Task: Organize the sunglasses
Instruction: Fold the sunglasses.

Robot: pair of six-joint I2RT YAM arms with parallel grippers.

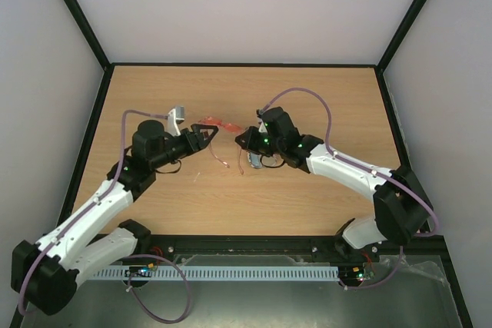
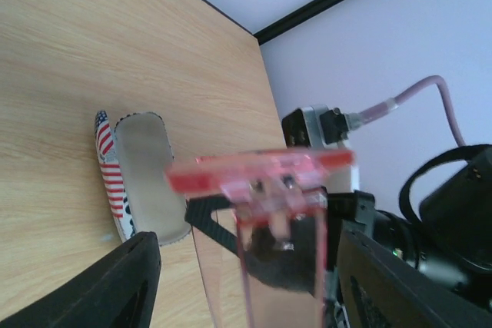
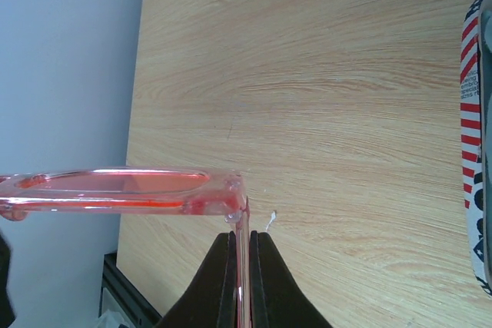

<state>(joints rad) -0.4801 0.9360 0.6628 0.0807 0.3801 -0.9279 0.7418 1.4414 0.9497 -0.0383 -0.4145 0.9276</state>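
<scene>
The sunglasses point(image 1: 218, 124) have a translucent red-orange frame and are held in the air at mid-table between my two grippers. My right gripper point(image 1: 244, 140) is shut on one thin temple arm just below the hinge, as the right wrist view point(image 3: 244, 240) shows, with the frame point(image 3: 115, 188) sticking out to the left. My left gripper point(image 1: 206, 134) is open. In the left wrist view its fingers point(image 2: 100, 289) stand wide apart on either side of the sunglasses point(image 2: 261, 178) without touching them. The temple arms hang down towards the table.
The flag-printed case point(image 2: 134, 178) lies open on the table, its grey inside up, partly under my right gripper point(image 1: 254, 160). It also shows at the right edge of the right wrist view point(image 3: 477, 136). Black rails border the table point(image 1: 323, 97).
</scene>
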